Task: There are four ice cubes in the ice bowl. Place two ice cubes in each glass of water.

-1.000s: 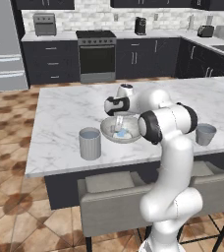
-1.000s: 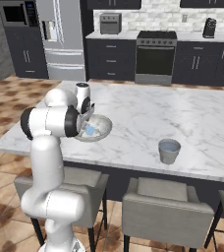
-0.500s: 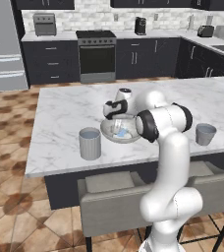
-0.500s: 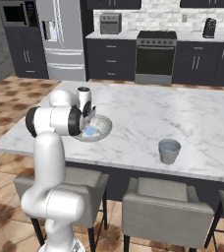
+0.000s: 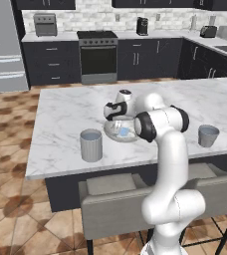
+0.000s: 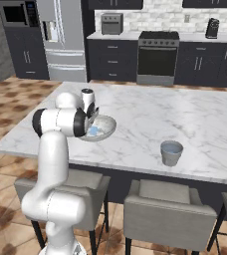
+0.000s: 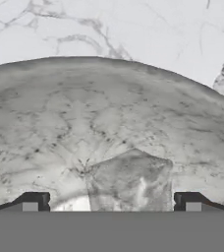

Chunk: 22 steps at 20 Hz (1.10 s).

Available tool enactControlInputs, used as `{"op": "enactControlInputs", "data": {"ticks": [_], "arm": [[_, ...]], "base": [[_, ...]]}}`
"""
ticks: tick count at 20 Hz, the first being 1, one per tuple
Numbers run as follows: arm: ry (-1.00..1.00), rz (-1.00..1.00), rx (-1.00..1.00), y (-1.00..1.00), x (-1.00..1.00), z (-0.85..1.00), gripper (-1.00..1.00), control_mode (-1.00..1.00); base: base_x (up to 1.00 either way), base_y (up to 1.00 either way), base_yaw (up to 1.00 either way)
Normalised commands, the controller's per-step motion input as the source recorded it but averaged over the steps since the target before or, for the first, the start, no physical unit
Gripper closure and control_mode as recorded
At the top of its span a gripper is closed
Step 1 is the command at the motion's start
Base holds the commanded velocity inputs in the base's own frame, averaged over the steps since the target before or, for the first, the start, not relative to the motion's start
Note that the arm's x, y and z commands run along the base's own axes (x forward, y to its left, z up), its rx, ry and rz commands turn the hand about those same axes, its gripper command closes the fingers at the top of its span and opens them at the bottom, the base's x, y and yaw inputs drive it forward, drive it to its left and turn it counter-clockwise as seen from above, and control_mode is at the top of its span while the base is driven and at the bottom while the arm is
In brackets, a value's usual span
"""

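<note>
One ice cube (image 7: pixel 128 182) sits squarely between the tool's (image 7: pixel 111 204) two fingertips (image 7: pixel 33 202) in the hand view, jaws spread wide, nothing gripped yet. Compared with a second ago the hand has dropped lower into the ice bowl (image 5: pixel 111 133); half a second ago it was already most of the way down, so this last stretch is just the final descent. Jaw spacing hasn't changed over that second, fully released throughout.

Bowl is on the desk (image 5: pixel 65 109), roughly mid-way along the near half. From the left base view the tool (image 5: pixel 116 115) hangs over the bowl's middle, with pale blue cubes (image 5: pixel 123 132) visible inside just beside it. Right base view shows the same: the bowl (image 6: pixel 108 127) partly behind the forearm, blue cubes (image 6: pixel 93 131) at its bottom. Can't count all four from these shots.

Both glasses look untouched: one glass (image 5: pixel 91 145) near the desk's front edge to the bowl's left, the other glass (image 5: pixel 208 135) well apart to the right; the right-side camera shows the second glass (image 6: pixel 171 152). No cubes visible in either, though the water surface is too small to be sure.

My read: the approach is done and the first pick is lined up. Next is closing on the cube; it's slick-looking and sits on a curved floor, so it could squirt out sideways.
</note>
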Motion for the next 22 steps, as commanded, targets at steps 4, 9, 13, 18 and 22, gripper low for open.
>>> {"op": "enactControlInputs", "data": {"ticks": [4,9,13,18,22], "arm": [[0.00,0.00,0.00,0.10,0.11,-0.14,-1.00,-1.00],[0.00,0.00,-0.02,0.11,0.00,-0.18,-1.00,-1.00],[0.00,0.00,0.00,0.00,0.00,-0.22,-1.00,-1.00],[-0.02,0.00,0.00,-0.05,0.00,-0.17,-1.00,-1.00],[-0.01,0.00,0.00,-0.10,0.00,-0.15,1.00,-1.00]], "base": [[0.00,0.00,0.00],[0.00,0.00,0.00],[0.00,0.00,0.00],[0.00,0.00,0.00],[0.00,0.00,0.00]]}}
